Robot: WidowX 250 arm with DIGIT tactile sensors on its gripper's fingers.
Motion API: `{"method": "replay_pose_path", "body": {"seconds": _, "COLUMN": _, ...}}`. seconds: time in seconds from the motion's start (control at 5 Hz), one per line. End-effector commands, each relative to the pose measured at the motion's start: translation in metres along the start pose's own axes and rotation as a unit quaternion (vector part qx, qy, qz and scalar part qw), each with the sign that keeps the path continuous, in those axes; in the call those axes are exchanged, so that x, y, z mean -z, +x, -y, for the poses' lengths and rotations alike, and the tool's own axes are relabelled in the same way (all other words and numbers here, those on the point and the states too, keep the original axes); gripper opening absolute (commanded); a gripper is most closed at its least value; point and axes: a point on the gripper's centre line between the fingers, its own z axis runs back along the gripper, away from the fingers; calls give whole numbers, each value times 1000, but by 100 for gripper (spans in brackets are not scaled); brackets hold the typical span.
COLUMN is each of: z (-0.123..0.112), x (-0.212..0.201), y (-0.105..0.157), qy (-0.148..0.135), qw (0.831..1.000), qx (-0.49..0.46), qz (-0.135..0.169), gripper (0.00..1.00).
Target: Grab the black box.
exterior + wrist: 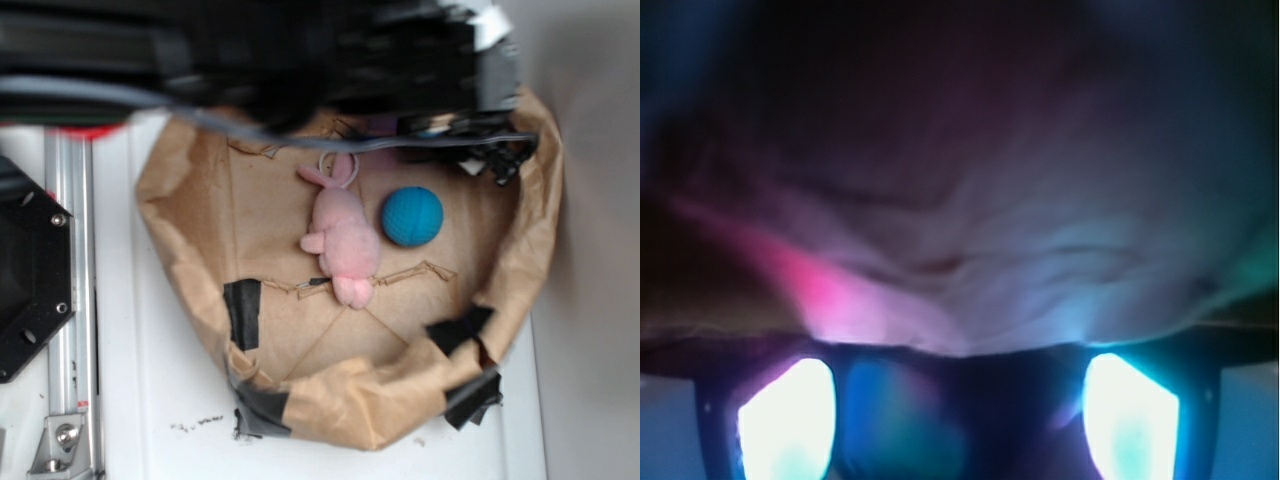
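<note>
My fingers [785, 425] show in the wrist view only as two glowing pads at the bottom edge, set well apart, with a dark mass filling the gap between them; whether that mass is the box [970, 410] or just shadow I cannot tell, so I cannot say if I hold anything or only straddle it. Above the pads the view is a blur of crumpled paper, very close. From the exterior view my arm [250, 60] is a dark smear across the top, over the far rim of the paper nest [180, 250], and the box itself is nowhere in the open there; I judge it lies under me, hidden by the arm. In the nest's bare middle lie the pink toy [342, 243] and, just beside it, the ball [411, 216], both close to my arm in that view. If the box is small and matte, I expect it to be light, with enough grip not to slide. I would close across two opposite flat sides, near its middle, gently, since soft edges may give.
</note>
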Motion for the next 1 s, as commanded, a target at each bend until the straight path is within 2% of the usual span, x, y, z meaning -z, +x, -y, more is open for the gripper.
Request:
{"method": "replay_pose_path", "body": {"seconds": 0.0, "z": -19, "x": 19, "y": -3, "qy": -1, "qw": 999, "qx": -10, "qz": -49, "gripper": 0}}
{"method": "replay_pose_path", "body": {"seconds": 0.4, "z": -23, "x": -30, "y": -20, "qy": -29, "qw": 999, "qx": 19, "qz": -9, "gripper": 0}}
{"method": "replay_pose_path", "body": {"seconds": 0.8, "z": -19, "x": -62, "y": -43, "qy": -56, "qw": 993, "qx": 107, "qz": 2, "gripper": 0}}
